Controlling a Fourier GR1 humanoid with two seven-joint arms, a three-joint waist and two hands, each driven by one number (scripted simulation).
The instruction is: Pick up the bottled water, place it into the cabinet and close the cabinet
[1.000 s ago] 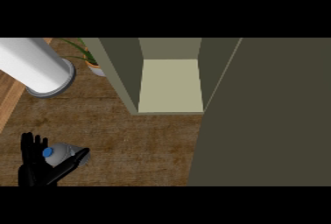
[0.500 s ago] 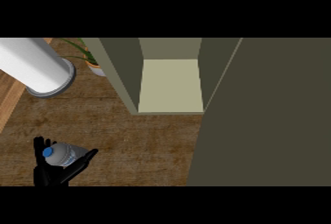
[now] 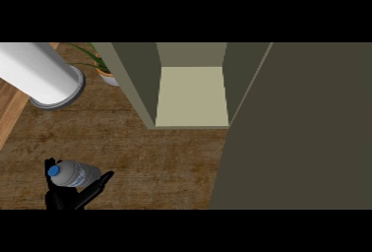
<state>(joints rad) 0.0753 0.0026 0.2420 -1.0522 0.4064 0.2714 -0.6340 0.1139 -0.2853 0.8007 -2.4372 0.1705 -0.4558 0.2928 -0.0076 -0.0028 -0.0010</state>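
Note:
The bottled water (image 3: 74, 173) is a clear bottle with a blue cap, seen from above at the lower left over the brown counter. My left hand (image 3: 68, 197) is curled round it from below, thumb on one side and fingers on the other. The cabinet (image 3: 135, 78) stands open in the upper middle, its pale shelf floor (image 3: 190, 96) bare. Its door (image 3: 305, 128), a big dark olive panel, swings out and fills the right side. My right hand does not show.
A large white cylinder (image 3: 38, 74) lies tilted at the upper left. A potted plant (image 3: 102, 69) stands just left of the cabinet. A lighter wooden strip (image 3: 10, 113) runs along the counter's left edge.
My left hand has shifted a little to the right while the bottle has stayed in place, and more of the bottle's body now shows above the fingers. The cabinet and door have not moved.

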